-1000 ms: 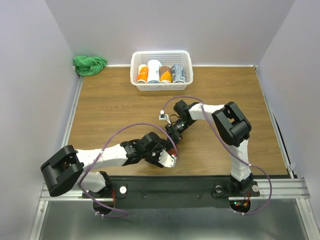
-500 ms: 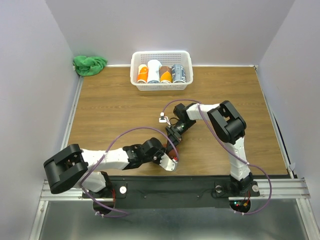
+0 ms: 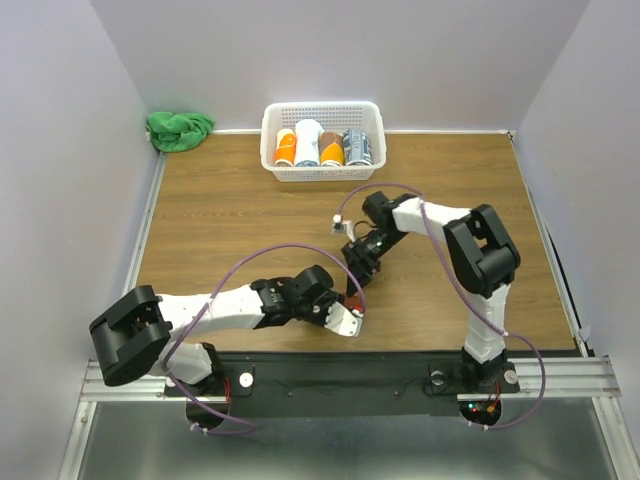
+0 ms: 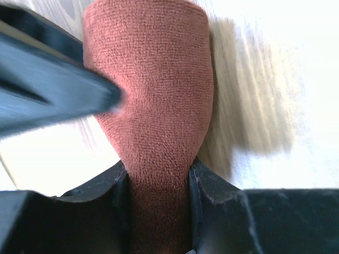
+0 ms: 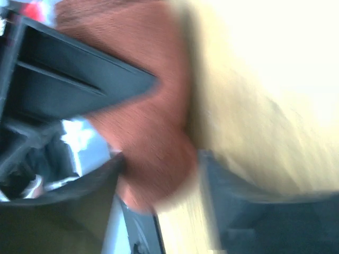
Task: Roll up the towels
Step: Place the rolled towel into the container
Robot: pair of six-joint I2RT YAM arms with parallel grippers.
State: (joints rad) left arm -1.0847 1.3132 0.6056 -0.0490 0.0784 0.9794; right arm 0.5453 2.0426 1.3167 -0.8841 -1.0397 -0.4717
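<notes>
Wooden surface. Far edge: white basket holding four rolled cloths, standing side by side. Far left corner: green towel, crumpled. Near centre front: left pincer and right pincer close together at a red-brown towel, mostly hidden.

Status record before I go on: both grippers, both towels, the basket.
left gripper: shut on reddish-brown towel, which is bunched into a roll
right gripper: jaws either side of the reddish-brown towel; grip unclear, view blurred
green towel: crumpled in far left corner, not rolled
basket: at the far side, holds four rolls
</notes>
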